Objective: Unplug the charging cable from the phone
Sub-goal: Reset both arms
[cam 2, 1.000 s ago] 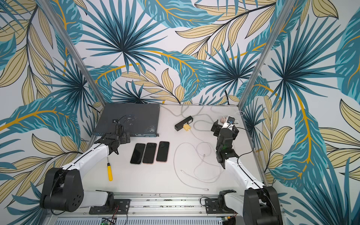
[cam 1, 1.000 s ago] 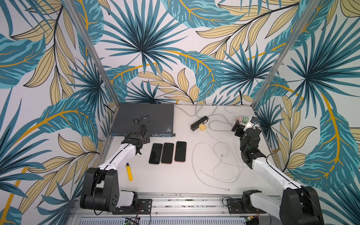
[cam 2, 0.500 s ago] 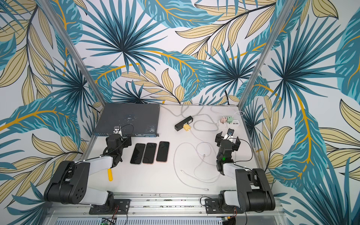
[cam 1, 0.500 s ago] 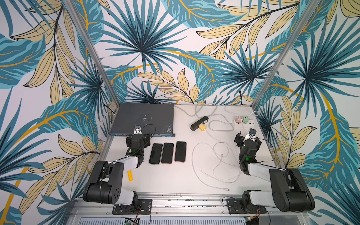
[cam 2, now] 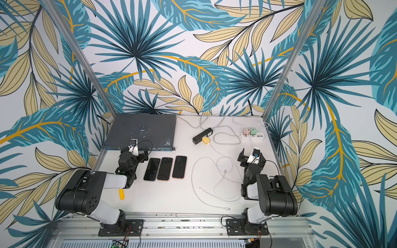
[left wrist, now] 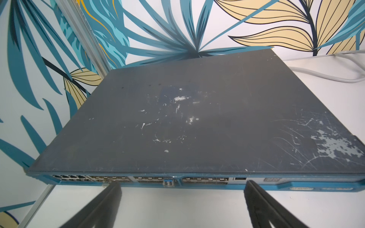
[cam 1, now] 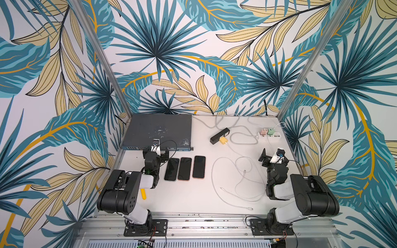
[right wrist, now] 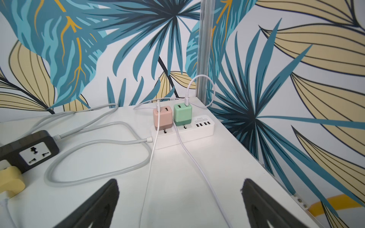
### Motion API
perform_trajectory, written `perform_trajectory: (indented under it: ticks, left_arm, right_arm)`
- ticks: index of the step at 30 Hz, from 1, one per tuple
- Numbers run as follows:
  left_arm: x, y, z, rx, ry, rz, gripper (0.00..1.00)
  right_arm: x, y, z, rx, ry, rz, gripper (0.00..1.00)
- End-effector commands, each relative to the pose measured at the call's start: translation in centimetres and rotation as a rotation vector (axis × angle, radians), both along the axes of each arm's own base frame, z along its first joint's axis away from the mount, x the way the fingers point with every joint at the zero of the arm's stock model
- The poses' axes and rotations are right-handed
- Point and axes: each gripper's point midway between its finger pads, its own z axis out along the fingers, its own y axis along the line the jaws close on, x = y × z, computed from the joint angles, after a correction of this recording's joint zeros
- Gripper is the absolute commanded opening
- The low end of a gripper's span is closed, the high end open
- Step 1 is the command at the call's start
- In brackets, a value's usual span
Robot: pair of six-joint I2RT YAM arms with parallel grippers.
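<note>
Three dark phones point(cam 1: 184, 168) point(cam 2: 165, 168) lie side by side at the table's middle. Thin white charging cables point(cam 1: 236, 182) point(cam 2: 217, 182) loop on the table to their right, with free ends; none touches a phone in either top view. My left gripper point(cam 1: 156, 155) point(left wrist: 182, 184) stands open left of the phones, facing the switch. My right gripper point(cam 1: 274, 157) point(right wrist: 180, 181) is open at the right side, holding nothing. In the right wrist view two cables point(right wrist: 197, 163) pass between its fingers on the table, coming from a pink charger point(right wrist: 162, 118) and a green one point(right wrist: 182, 115).
A dark network switch point(cam 1: 156, 131) point(left wrist: 197, 118) fills the back left. A black power strip point(cam 1: 219, 135) with a yellow plug point(cam 1: 223, 141) and a white power strip point(cam 1: 271, 136) sit at the back right. A yellow-handled screwdriver point(cam 1: 143, 193) lies by the left arm.
Both arms have folded back toward their bases. The right gripper drew away from the white power strip and the left gripper came down in front of the switch. Both stayed open.
</note>
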Motion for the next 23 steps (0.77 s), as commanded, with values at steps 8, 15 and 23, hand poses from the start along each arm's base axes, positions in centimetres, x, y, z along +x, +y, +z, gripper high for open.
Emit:
perform_trajectory:
  ticks: [8, 15, 23]
  left_arm:
    - [0.2, -0.2, 0.8, 0.005, -0.041, -0.014, 1.00]
    - [0.2, -0.1, 0.8, 0.004, -0.042, -0.014, 1.00]
    - [0.2, -0.1, 0.9, 0.005, -0.044, -0.012, 1.00]
  right_arm:
    - [-3.7, 3.9, 3.4, -0.073, -0.200, 0.234, 1.00]
    - [-3.6, 3.7, 3.5, -0.068, -0.207, 0.224, 1.00]
    - [-3.6, 3.5, 3.6, -0.064, -0.208, 0.212, 1.00]
